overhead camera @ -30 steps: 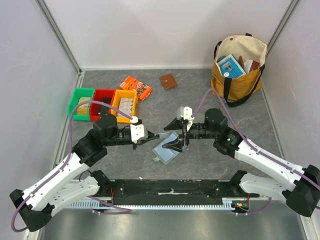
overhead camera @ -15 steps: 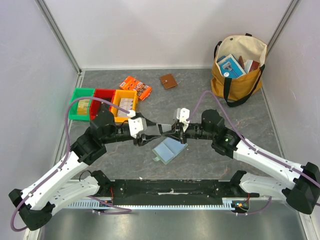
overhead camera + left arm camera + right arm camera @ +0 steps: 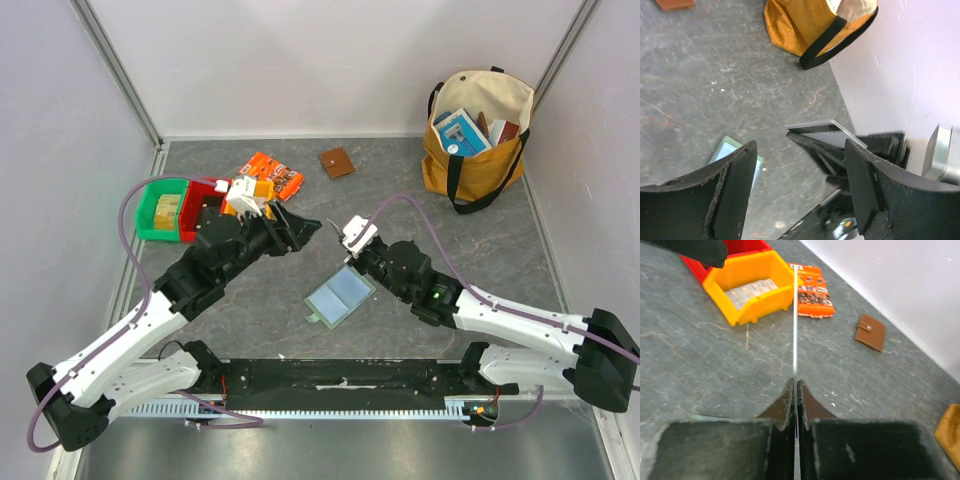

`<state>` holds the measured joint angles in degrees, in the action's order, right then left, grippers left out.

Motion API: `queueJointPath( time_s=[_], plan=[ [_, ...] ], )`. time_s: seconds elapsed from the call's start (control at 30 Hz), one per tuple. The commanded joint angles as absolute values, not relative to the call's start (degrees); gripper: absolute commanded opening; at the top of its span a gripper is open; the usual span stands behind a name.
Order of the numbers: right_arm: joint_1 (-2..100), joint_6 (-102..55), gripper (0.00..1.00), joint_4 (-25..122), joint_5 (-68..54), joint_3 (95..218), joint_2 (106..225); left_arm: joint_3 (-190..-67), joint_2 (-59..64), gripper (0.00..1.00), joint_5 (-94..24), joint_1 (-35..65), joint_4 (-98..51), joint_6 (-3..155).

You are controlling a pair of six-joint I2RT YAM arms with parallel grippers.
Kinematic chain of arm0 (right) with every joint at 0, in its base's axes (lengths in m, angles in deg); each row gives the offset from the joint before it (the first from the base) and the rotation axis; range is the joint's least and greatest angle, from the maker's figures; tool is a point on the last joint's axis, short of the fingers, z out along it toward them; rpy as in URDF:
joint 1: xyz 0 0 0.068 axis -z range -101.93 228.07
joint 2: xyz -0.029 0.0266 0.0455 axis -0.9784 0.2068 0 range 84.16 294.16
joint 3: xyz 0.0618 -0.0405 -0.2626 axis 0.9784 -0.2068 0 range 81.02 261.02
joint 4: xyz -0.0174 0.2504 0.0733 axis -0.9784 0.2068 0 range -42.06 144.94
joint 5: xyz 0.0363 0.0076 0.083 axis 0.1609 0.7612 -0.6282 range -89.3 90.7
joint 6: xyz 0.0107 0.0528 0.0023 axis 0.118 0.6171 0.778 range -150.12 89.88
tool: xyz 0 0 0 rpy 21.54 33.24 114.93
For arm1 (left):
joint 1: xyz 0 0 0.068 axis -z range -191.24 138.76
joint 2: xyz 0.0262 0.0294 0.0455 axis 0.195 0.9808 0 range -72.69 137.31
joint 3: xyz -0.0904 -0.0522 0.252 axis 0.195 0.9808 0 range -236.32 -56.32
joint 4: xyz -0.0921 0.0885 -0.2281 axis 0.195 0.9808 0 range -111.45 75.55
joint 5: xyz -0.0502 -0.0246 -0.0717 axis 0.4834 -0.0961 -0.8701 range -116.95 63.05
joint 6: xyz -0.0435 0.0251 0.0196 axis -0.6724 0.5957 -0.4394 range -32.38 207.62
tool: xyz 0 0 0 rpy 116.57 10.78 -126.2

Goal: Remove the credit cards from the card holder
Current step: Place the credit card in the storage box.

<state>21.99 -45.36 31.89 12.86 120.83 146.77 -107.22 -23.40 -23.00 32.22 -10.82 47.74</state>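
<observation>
right jaws clamp credit card near card holder | left jaws spread, empty | risk: thin-edge pinch, card may slip

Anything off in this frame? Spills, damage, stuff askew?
Nothing stands out. The card holder lies flat on the table, and nothing is spilled or damaged. The right gripper pinches one card by its end, held off the table. The left gripper is open and empty.

Overhead camera looks down; wrist cameras skim the shared table.
</observation>
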Motion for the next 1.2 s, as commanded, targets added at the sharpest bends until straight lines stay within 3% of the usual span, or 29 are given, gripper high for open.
queueJointPath(
  time_s=[0.0, 0.2, 0.6, 0.77, 0.87, 0.97, 1.03, 1.17],
  plan=[
    [18.5, -50.8, 0.0, 23.6, 27.7, 119.8, 149.5, -109.7, -20.3, 0.75, -18.6, 32.3, -13.1, 24.8],
    [15.8, -54.0, 0.0, 19.5, 32.5, 119.0, 152.3, -111.1, -15.3, 0.69, -21.3, 32.3, -14.1, 19.2],
    [12.2, -59.5, 0.0, 15.2, 40.8, 119.3, 158.1, -112.0, -11.0, 0.47, -23.3, 32.3, -14.2, 17.9],
    [11.9, -59.7, 0.0, 14.8, 42.6, 119.6, 159.2, -112.3, -10.0, 0.24, -24.7, 32.3, -13.8, 18.8],
    [11.8, -58.5, 0.01, 15.2, 42.8, 119.9, 159.3, -112.3, -9.9, 0.02, -24.8, 32.3, -12.9, 20.7],
    [11.8, -55.5, 0.18, 18.5, 41.0, 120.6, 158.3, -112.7, -10.6, 0.02, -24.3, 31.7, -12.0, 26.7],
    [11.9, -53.8, 0.36, 21.3, 39.2, 120.9, 157.1, -112.3, -11.2, 0.02, -26.7, 29.6, -12.7, 33.7],
    [12.0, -49.4, 0.67, 28.9, 36.0, 122.2, 155.5, -109.2, -11.6, 0.02, -38.7, 19.7, -14.9, 45.1]
  ],
)
